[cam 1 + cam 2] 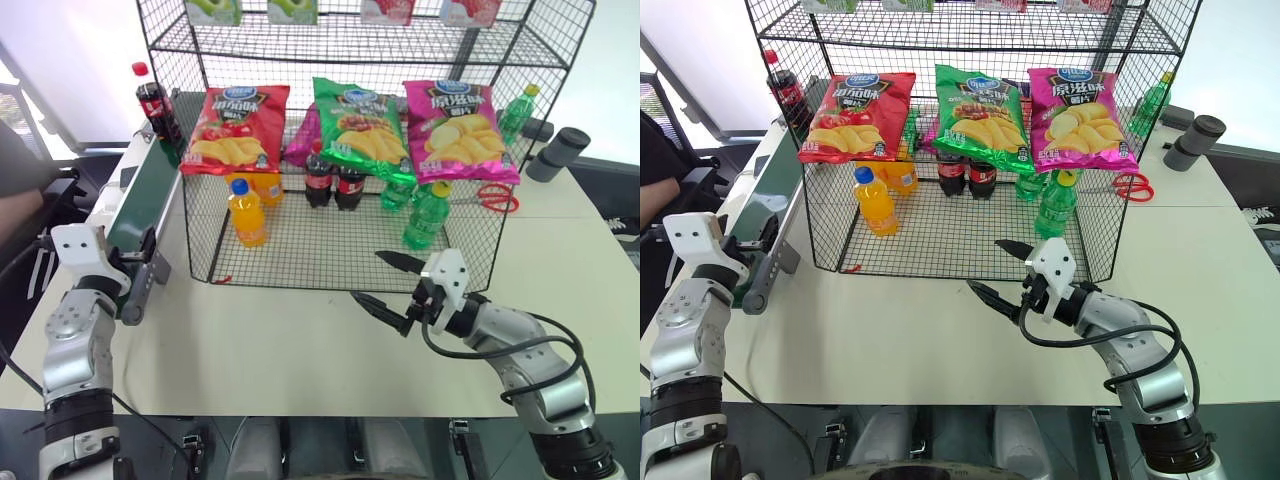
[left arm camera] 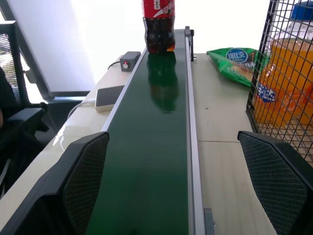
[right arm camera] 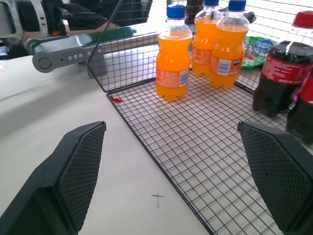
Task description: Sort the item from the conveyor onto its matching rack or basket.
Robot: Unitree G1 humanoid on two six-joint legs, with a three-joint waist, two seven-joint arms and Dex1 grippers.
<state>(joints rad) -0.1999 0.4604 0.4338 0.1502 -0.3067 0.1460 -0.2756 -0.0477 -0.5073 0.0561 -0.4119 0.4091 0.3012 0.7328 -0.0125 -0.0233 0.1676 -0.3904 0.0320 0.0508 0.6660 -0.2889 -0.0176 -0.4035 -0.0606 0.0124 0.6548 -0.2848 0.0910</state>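
The small plastic cola bottle with dark brown liquid, red cap and red label [image 1: 156,103] stands upright on the far stretch of the long dark green conveyor belt with grey metal side rails [image 1: 140,215], at the far left of the scene and well apart from both arms. The left gripper [image 1: 135,268] sits at the belt's near rounded end, its two black fingers spread wide to either side of the belt, probably so the bottle can ride into the gap. The right gripper [image 1: 385,283] hovers empty and wide open over the pale table [image 1: 280,340], just in front of the tall black wire-grid rack [image 1: 350,250]. In its bottom basket, orange soda bottles [image 3: 172,61] are grouped at the left, two cola bottles [image 1: 333,182] in the middle and green bottles [image 1: 425,215] at the right, so the newcomer likely belongs beside the colas.
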